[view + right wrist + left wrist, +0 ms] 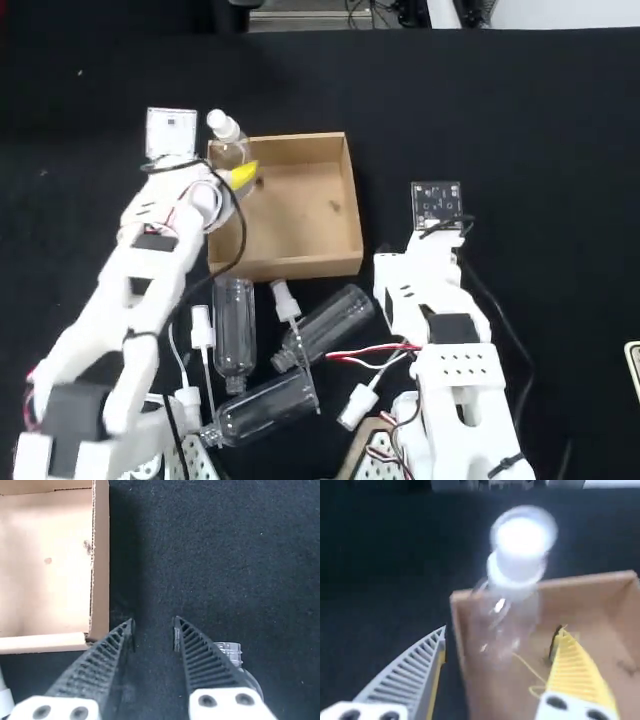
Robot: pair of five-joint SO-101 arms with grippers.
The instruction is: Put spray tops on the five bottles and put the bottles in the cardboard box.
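1. The left fingers (570, 665), one grey and one yellow, are spread wide and grasp nothing. The capped bottle (512, 615) stands upright just past their tips, in line with the gap between them. Whether it touches either finger cannot be told.
2. That bottle sits at the far left corner of the cardboard box (300, 140), its white spray top (218, 122) uppermost.
3. The right fingers (200, 655) are slightly parted with nothing between them. They hang over the black desk (500, 100) just beside the box's near right corner.
4. Near the box's near wall, three other bottles lie on their sides on the desk: one (233, 330), a second (335, 320) and a third (265, 405). Loose spray tops (358, 405) lie among them.
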